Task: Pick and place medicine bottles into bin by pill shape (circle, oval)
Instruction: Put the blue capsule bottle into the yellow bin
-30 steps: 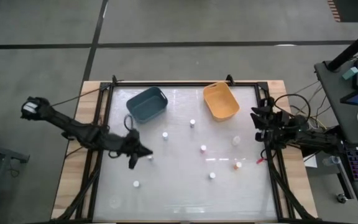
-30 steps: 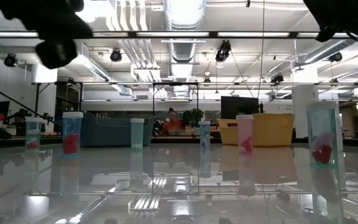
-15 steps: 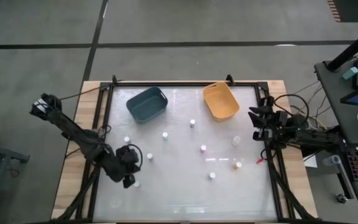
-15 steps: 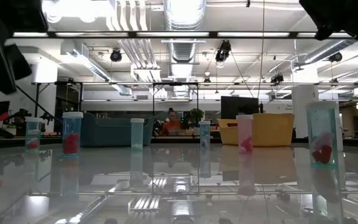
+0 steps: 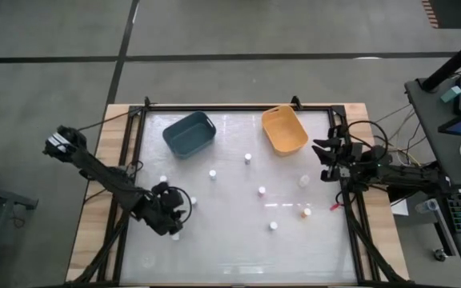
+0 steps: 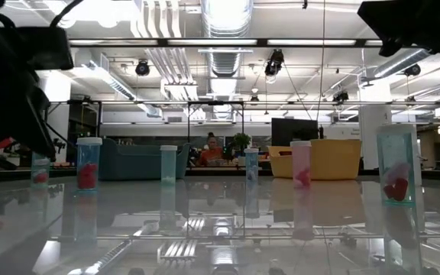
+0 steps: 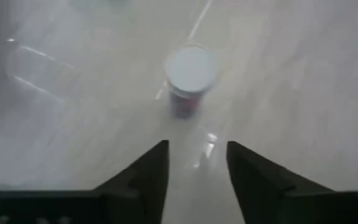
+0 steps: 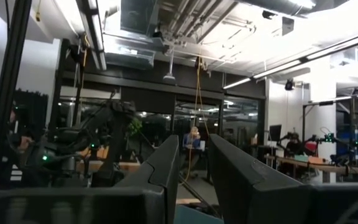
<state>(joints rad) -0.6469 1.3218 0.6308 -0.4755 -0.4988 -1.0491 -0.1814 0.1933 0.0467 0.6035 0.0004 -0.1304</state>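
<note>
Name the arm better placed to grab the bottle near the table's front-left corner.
Left. Its open claw hangs right over that bottle, which stands just ahead of the fingers. The right claw waits at the table's far right edge, pointed out into the room.

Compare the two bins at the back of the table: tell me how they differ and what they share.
Colour: the dark teal bin against the orange bin. Side: the teal bin sits toward the left arm's side of the table, the orange bin toward the right arm's. Turn: seen from above, the two are angled the same way. Shared: both are open-topped, roughly rectangular tubs of similar size, standing at the far end, much larger than any medicine bottle.
</note>
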